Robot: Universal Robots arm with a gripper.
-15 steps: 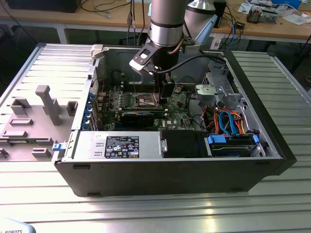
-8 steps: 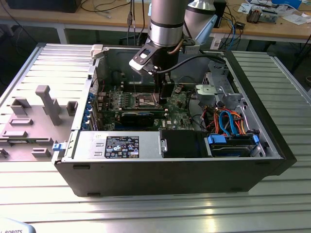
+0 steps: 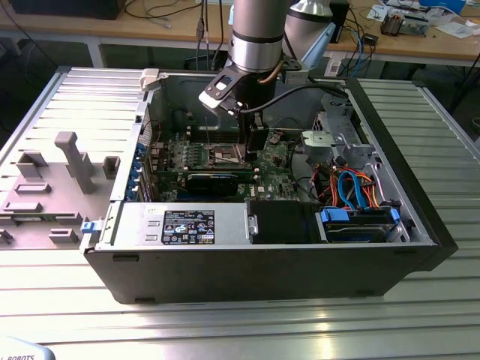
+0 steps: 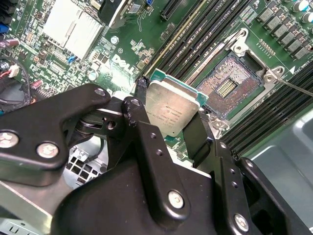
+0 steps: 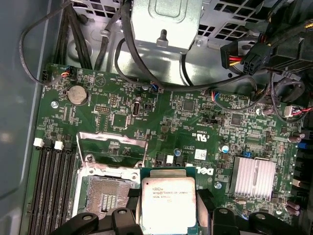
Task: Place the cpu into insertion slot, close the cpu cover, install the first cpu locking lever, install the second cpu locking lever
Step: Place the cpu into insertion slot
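Black end effector clamped on cpu edges, just beside insertion slot (cpu cover raised open)

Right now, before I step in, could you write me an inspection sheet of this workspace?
Surface: ribbed metal table, open computer case on it.
Job's things: chip held above the green board, beside the socket; socket empty, cover raised.
Clutter: grey plastic tray at the exterior view's left.
Hand: shut on the chip.
Cables: black cables at the board's edge; orange and blue cables in the case.
Surroundings: wooden benches behind.
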